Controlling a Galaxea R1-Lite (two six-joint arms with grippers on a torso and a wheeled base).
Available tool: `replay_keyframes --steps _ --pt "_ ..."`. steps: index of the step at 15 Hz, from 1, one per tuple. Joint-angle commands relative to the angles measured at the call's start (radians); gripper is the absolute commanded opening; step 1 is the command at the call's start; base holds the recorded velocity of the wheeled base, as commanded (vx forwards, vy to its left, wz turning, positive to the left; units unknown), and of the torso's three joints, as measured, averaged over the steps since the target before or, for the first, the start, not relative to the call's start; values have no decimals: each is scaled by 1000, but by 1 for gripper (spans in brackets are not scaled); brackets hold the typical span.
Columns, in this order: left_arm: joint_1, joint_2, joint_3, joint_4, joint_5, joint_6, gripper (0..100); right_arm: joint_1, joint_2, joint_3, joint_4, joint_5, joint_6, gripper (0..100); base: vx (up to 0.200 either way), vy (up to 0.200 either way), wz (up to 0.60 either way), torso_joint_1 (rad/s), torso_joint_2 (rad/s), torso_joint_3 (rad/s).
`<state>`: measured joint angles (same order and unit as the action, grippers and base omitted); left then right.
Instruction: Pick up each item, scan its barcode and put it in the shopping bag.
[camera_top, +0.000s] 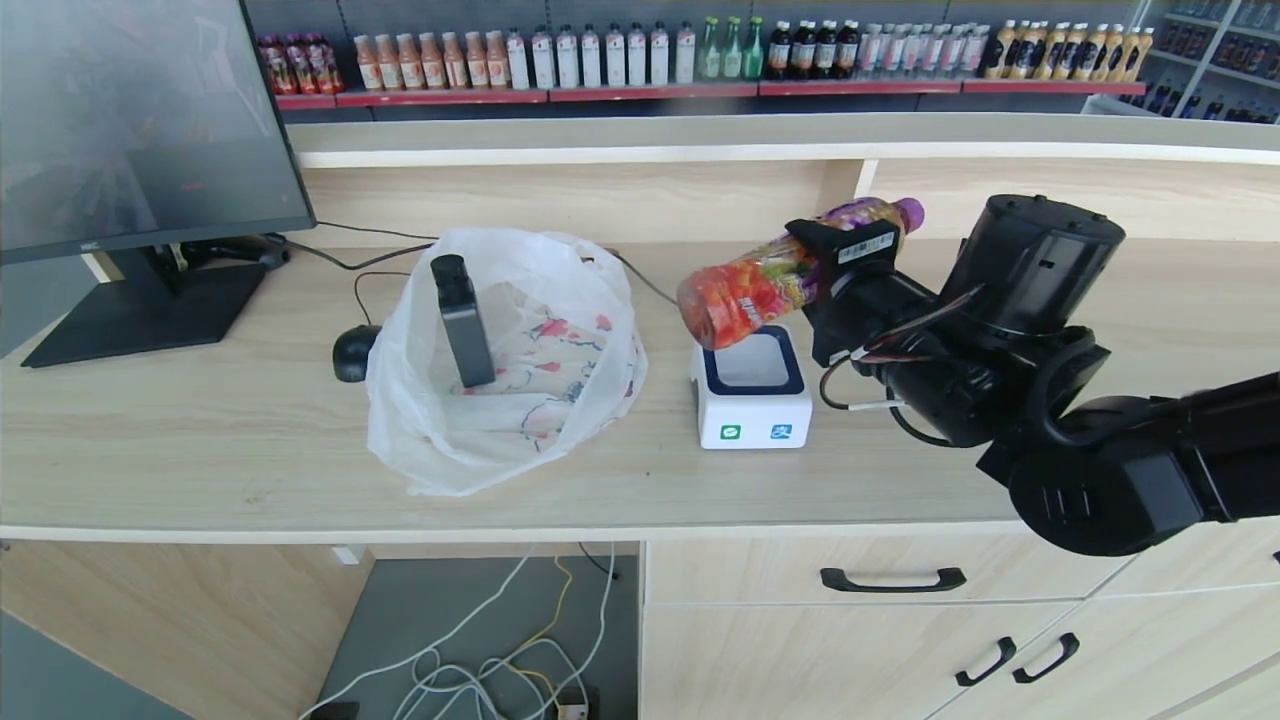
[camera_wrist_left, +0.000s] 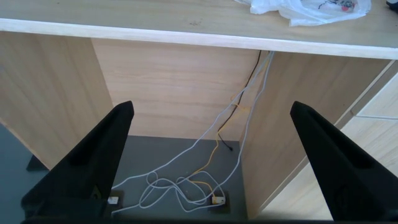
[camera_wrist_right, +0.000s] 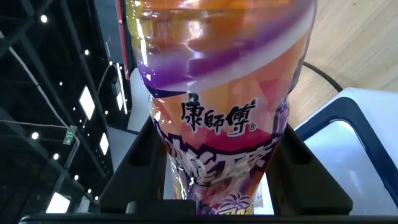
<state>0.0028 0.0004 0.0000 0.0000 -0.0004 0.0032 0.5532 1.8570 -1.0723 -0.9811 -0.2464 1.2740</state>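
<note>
From the head view, the right gripper (camera_top: 835, 262) holds a juice bottle (camera_top: 765, 288) lying on its side just above the scanner (camera_top: 751, 392). The bottle's base hangs over the scanner's window and its purple cap points away behind. The fingers are clamped on the bottle's middle. Left of the scanner on the bench (camera_top: 200, 440) the white shopping bag (camera_top: 560, 400) stands open, and a dark flat item (camera_top: 462, 320) is upright inside it. Further left of the scanner sit a mouse (camera_top: 352, 352) and a monitor (camera_top: 140, 110).

In the left wrist view, the left gripper (camera_wrist_left: 211, 112) hangs in front of the bench edge, well apart from the scanner. Its fingers (camera_wrist_left: 93, 162) are spread wide and hold nothing. Loose cables (camera_wrist_left: 186, 186) lie on the floor beyond them.

In the right wrist view, the bottle's printed label is close up, with a black finger (camera_wrist_right: 134, 174) pressed to each side of it. The scanner's dark-rimmed window (camera_wrist_right: 354, 124) is just beyond the bottle.

I'd say the scanning step is in hand: the bottle is presented to the window but not yet bagged. I cannot tell whether the barcode faces the window, so the bottle may need a roll about its length first. The next move then calls for carrying the bottle left from the scanner, over the bag's mouth, lowering it beside the dark item and parting the fingers. The thin, slack rim of the bag could catch the bottle on the way in.
</note>
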Motion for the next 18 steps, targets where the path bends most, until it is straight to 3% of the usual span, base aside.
replay_keyframes --steps 1,18 --pt "0 0 0 0 0 0 100 -4 8 0 2 -1 25 0 0 0 0 0 0 0" --pt "0 0 0 0 -1 0 100 -35 39 58 -1 -2 80 0 0 0 0 0 0 0"
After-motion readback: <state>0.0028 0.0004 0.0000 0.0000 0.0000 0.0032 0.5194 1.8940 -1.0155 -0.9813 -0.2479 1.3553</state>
